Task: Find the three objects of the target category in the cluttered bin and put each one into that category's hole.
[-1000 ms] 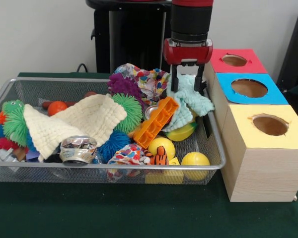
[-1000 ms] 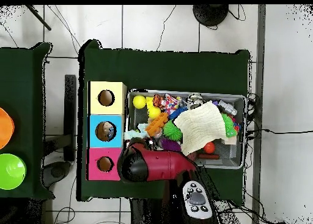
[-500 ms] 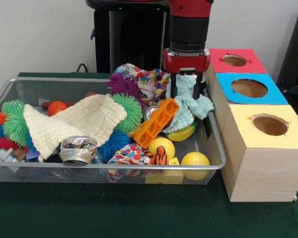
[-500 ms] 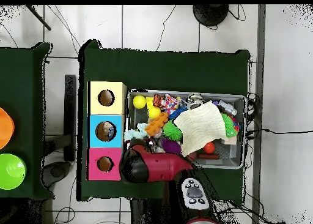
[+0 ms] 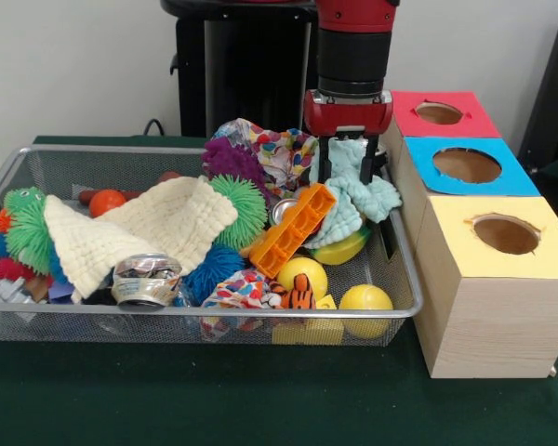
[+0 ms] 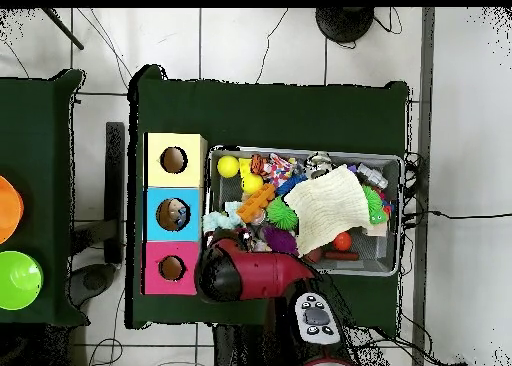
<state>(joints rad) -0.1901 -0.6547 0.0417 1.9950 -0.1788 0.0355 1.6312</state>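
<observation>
Vertically draped, the pale teal cloth lies long-axis down at the wire bin's right end, beside the blue-topped box. Straight above, the upright gripper is open at its top fold. Overhead, the arm hides the gripper.

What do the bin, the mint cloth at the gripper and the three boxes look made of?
Bin: metal wire mesh, silvery; see-through grid with a solid rim.
Mint cloth: soft nubby fabric, likely terry or muslin; lies limp in folds in the bin.
Boxes: pale wood, seemingly unfinished, grain on the sides; matte pink, blue and yellow tops, perhaps paper or paint.
</observation>
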